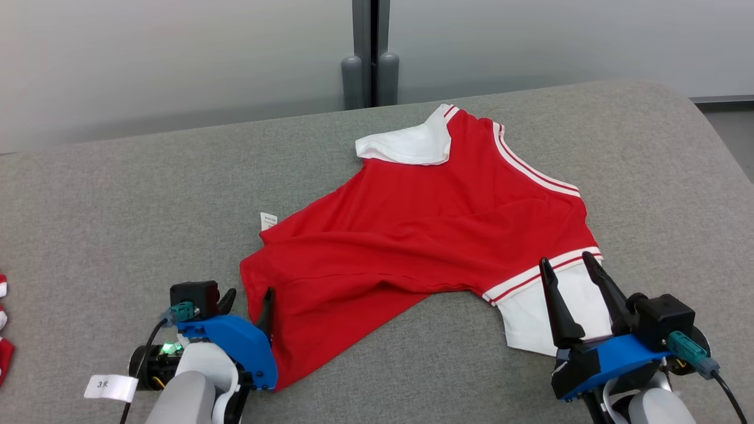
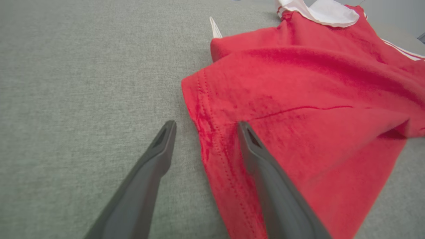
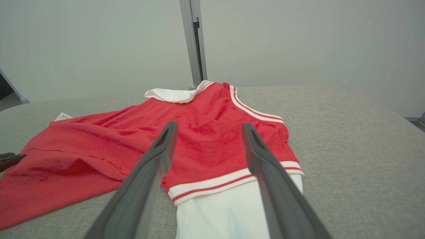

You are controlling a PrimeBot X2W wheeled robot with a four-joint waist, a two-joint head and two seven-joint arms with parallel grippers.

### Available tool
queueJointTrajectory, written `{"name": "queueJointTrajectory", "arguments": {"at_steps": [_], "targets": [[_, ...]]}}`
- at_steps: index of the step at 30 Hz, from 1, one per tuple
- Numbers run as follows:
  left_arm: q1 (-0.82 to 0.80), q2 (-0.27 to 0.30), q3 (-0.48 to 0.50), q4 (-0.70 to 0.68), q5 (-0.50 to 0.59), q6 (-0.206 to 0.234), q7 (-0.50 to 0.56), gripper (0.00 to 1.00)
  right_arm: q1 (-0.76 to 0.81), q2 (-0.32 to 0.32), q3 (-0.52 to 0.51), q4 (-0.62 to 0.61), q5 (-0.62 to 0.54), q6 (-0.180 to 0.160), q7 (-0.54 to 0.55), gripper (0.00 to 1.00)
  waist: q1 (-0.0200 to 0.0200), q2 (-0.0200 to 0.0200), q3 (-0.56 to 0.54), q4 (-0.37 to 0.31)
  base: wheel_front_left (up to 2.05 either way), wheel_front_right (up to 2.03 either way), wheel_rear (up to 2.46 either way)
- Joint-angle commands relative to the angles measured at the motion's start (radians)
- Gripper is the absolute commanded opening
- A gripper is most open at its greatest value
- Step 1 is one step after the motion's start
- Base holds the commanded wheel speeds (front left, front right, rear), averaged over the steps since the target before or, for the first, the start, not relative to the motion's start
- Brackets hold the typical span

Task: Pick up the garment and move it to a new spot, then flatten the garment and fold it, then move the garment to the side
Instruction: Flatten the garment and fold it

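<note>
A red garment (image 1: 424,235) lies crumpled on a grey fabric-covered table (image 1: 118,206), a little right of centre in the head view. Around it there is little else. A small white care label (image 1: 268,221) sticks out at its left side, and scraps of red-and-white cloth (image 1: 5,330) sit at the table's far left edge, well apart from it. Behind the table a grey post (image 1: 371,53) stands between pale wall panels.

The garment's long axis runs on a diagonal from its stitched hem, near left, to a striped edge at the far right. A white flap (image 1: 406,144) is folded over at the far end, near the table's back edge. A white panel (image 1: 524,321) with red-and-white bands lies at the near right.

The left gripper (image 1: 247,300) has its fingers spread wide astride the hem. In the left wrist view one finger is over bare table and the other over red cloth; I cannot tell whether they touch. The right gripper (image 1: 565,262) is also spread wide and holds nothing, its fingers over the white panel.

Bare table lies broadly to the left and also to the right of the garment, where the table edge curves away.
</note>
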Motion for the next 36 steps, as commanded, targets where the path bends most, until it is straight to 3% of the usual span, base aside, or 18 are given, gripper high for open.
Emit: {"name": "queueJointTrajectory", "arguments": {"at_steps": [1, 7, 8, 9, 10, 16, 22, 30, 35, 36], "targets": [[-0.028, -0.002, 0.008, 0.013, -0.009, 0.007, 0.009, 1.0, -0.013, -0.002, 0.004, 0.003, 0.003, 0.0, -0.006, 1.0, -0.0001, -0.0001, 0.002, -0.005, 0.0, 0.0, 0.0], [-0.066, -0.005, 0.002, 0.096, -0.023, 0.028, 0.109, 1.0, -0.028, -0.002, 0.015, 0.013, 0.013, 0.0, -0.016, 1.0, -0.0001, -0.0001, 0.014, -0.025, 0.0, 0.0, 0.0], [-0.068, -0.006, 0.0, 0.103, -0.025, 0.029, 0.116, 0.81, -0.03, -0.002, 0.016, 0.014, 0.013, 0.0, -0.016, 1.0, -0.0001, -0.0001, 0.015, -0.026, 0.0, 0.0, 0.0], [-0.07, -0.006, -0.002, 0.106, -0.026, 0.028, 0.117, 0.2, -0.03, -0.002, 0.016, 0.016, 0.015, 0.0, -0.018, 1.0, -0.0001, -0.0001, 0.016, -0.027, 0.0, 0.0, 0.0], [-0.073, -0.007, -0.002, 0.105, -0.031, 0.025, 0.109, 0.0, -0.029, -0.002, 0.015, 0.018, 0.017, 0.0, -0.02, 1.0, -0.0001, -0.0001, 0.017, -0.028, 0.0, 0.0, 0.0], [-0.071, -0.008, -0.006, 0.066, -0.052, 0.012, 0.042, 0.0, -0.02, -0.002, -0.002, 0.022, 0.019, 0.0, -0.022, 1.0, -0.0001, -0.0001, 0.013, -0.011, 0.0, 0.0, 0.0], [-0.006, -0.012, -0.049, -0.092, -0.071, -0.006, -0.035, 0.0, -0.006, -0.002, -0.017, 0.016, 0.017, 0.0, -0.018, 1.0, -0.0001, -0.0001, -0.003, 0.022, 0.0, 0.0, 0.0], [0.196, 0.056, -0.267, -0.449, -0.069, -0.016, 0.083, 0.0, 0.016, -0.002, -0.035, 0.002, 0.016, 0.0, -0.01, 1.0, -0.0001, -0.0001, -0.016, 0.065, 0.0, 0.0, 0.0], [0.275, 0.108, -0.381, -0.556, -0.087, -0.014, 0.172, 0.01, 0.017, -0.002, -0.036, 0.0, 0.018, 0.0, -0.004, 1.0, -0.0001, -0.0001, -0.024, 0.079, 0.0, 0.0, 0.0], [0.285, 0.117, -0.408, -0.569, -0.092, -0.014, 0.19, 0.38, 0.018, -0.002, -0.035, 0.0, 0.019, 0.0, -0.002, 1.0, -0.0001, -0.0001, -0.027, 0.08, 0.0, 0.0, 0.0]]}}
